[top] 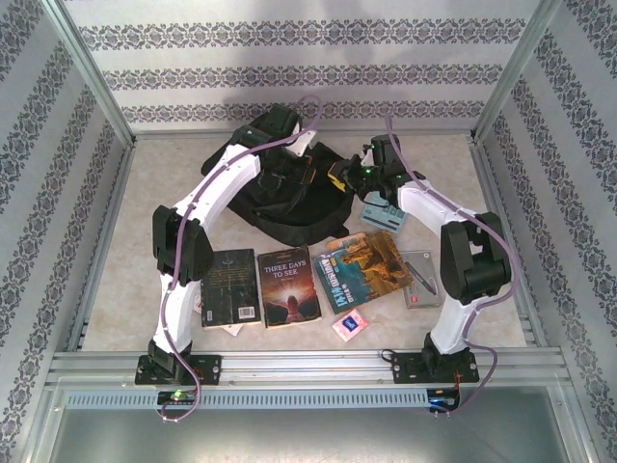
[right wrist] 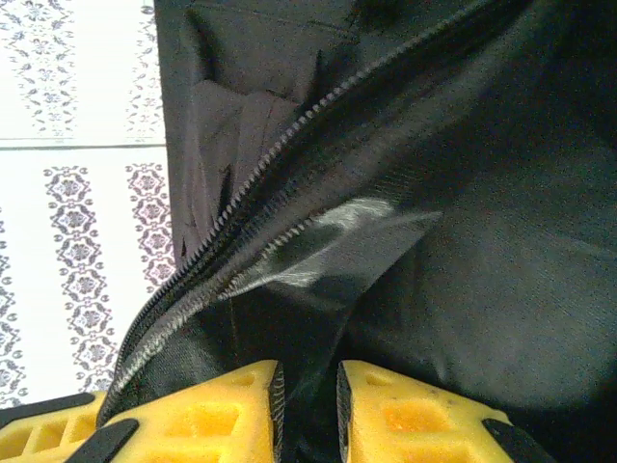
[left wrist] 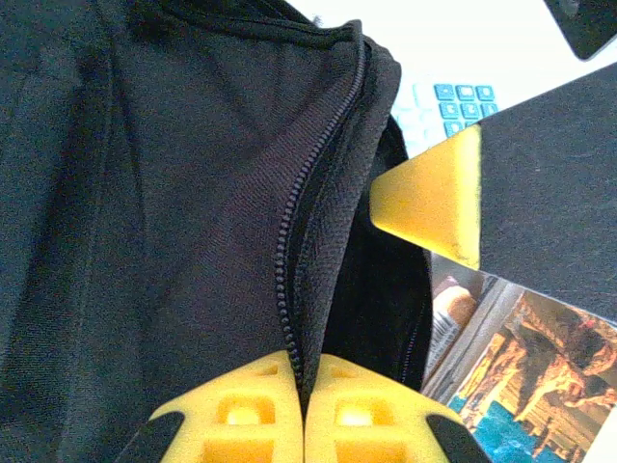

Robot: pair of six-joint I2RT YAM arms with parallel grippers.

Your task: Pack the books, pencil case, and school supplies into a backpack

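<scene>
The left gripper [left wrist: 304,376] is clenching fully. Its yellow fingers [left wrist: 241,420] are pressing together on the zip edge of the backpack [left wrist: 164,212], and the line of zip teeth is running straight down into the seam between the pads. Ahead of these fingers the black fabric is spreading out, with the zip gaping slightly along its length. Beyond the fabric, up and to the right of the fingers, the light blue calculator [left wrist: 453,101] is lying just beside the backpack. Low to their right, the blue-and-orange book [left wrist: 540,376] is lying flat.

The right gripper [right wrist: 308,376] is standing with its fingers [right wrist: 405,420] a little apart, and a fold of backpack fabric is sitting in the gap. I cannot tell whether it is squeezing that fold or merely straddling it. From its left finger, zip teeth are running up and away to the right.

Seen from above, both grippers are meeting close together over the backpack's right side. Back toward the arm bases, three books are lying in a row on the table [top: 135,212], outside the bag: the black-covered book [top: 229,286], the "Three Days to See" book [top: 289,286] and the blue-and-orange book. The pink-and-white packet [top: 350,326] is lying just beside the last one's near corner.
</scene>
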